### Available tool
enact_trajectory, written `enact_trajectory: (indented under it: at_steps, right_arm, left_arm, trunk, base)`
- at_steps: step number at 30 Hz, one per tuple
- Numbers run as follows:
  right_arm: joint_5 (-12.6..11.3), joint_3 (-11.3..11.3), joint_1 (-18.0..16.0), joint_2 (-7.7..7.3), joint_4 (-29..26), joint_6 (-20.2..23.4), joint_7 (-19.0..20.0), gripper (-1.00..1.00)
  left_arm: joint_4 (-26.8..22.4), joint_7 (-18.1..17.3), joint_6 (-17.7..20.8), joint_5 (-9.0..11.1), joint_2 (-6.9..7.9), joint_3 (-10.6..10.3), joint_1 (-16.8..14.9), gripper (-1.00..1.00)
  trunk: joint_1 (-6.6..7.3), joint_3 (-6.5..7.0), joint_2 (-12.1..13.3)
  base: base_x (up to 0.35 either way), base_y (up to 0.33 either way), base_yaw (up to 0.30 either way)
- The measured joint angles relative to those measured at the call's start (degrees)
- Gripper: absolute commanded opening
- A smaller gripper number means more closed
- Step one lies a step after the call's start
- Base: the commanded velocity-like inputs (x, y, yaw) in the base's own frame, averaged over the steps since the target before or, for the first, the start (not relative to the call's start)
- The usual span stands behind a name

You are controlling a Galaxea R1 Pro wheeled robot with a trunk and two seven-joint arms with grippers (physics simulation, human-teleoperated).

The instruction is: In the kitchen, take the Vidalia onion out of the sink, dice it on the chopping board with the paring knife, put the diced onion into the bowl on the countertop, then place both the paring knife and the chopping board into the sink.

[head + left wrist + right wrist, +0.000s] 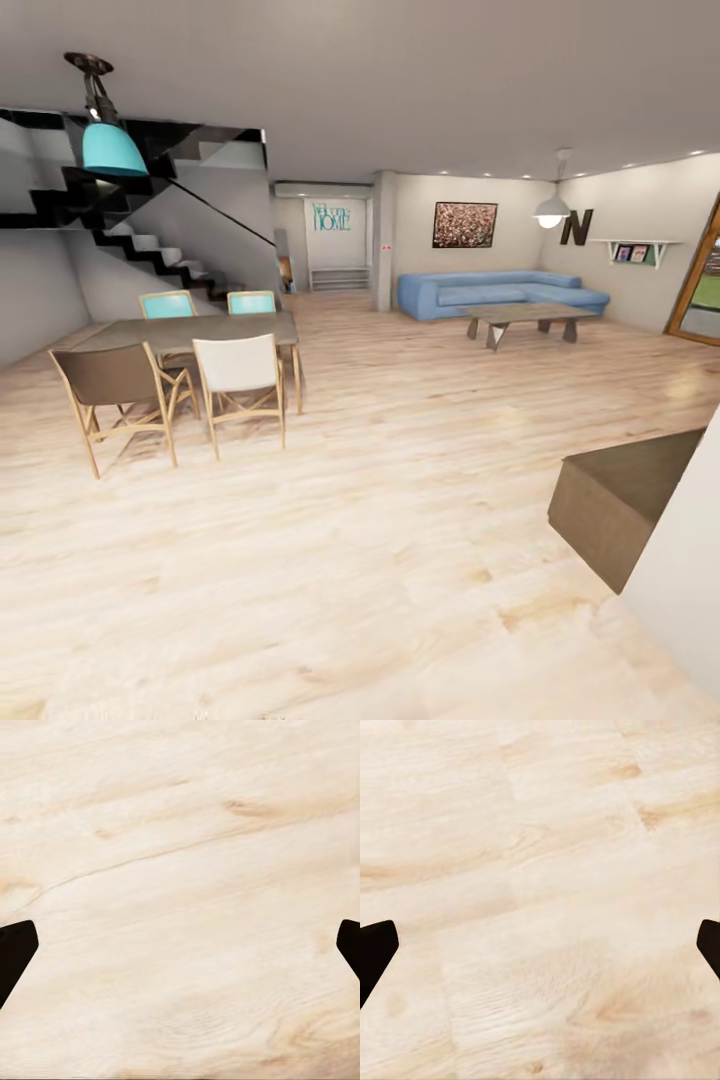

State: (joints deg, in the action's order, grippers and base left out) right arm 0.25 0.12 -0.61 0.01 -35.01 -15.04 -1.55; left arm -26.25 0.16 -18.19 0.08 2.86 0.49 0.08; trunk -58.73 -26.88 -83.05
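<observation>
Below, both wide-spread tools, left tool (pixel 180 945) and right tool (pixel 540 945), overhang pale grainy wood floor (pixel 380 560).

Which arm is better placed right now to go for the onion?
Neither yet. The left gripper and right gripper are both open over bare wooden floor, and the head view shows a dining table and sofa.
</observation>
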Motion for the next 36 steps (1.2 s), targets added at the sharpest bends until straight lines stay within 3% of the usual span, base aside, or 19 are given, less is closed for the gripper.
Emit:
enact_trajectory:
  at_steps: [36]
  right_arm:
    - [-0.01,-0.05,-0.05,0.06,0.0,0.0,-0.74,1.0]
  left_arm:
    - [-0.14,0.08,0.02,0.0,0.13,0.07,0.0,1.0]
  trunk:
    - [0.0,0.0,0.0]
  base:
    - [0.0,0.0,0.28]
